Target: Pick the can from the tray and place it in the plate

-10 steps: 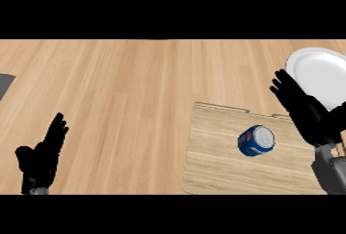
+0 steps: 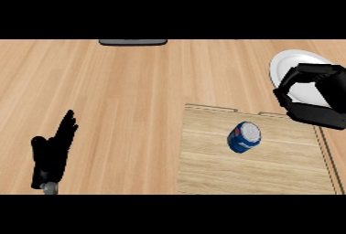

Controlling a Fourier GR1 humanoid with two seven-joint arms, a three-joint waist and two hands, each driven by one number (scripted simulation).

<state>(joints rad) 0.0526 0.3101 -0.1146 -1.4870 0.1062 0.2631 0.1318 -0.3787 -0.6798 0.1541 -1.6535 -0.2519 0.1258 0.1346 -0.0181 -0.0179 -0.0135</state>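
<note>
A blue can (image 2: pixel 243 137) with a silver top stands slightly tilted near the middle of the wooden tray (image 2: pixel 270 176). The white plate (image 2: pixel 292 67) lies beyond the tray's far right corner. My right hand (image 2: pixel 316 109) partly covers it. That hand hovers over the tray's far right corner, right of the can and apart from it. Its fingers are bent in an arch opposite the thumb, with nothing between them. My left hand (image 2: pixel 52 155) rests open at the lower left, fingers up, far from the tray.
A dark grey flat object (image 2: pixel 133 42) lies at the counter's far edge, top centre. Bare wooden counter (image 2: pixel 121 100) stretches between my left hand and the tray.
My right hand has turned over the plate's edge and its fingers have gone from straight to bent. The can has not moved on the tray. The left hand is still open but has moved a little towards the tray.
</note>
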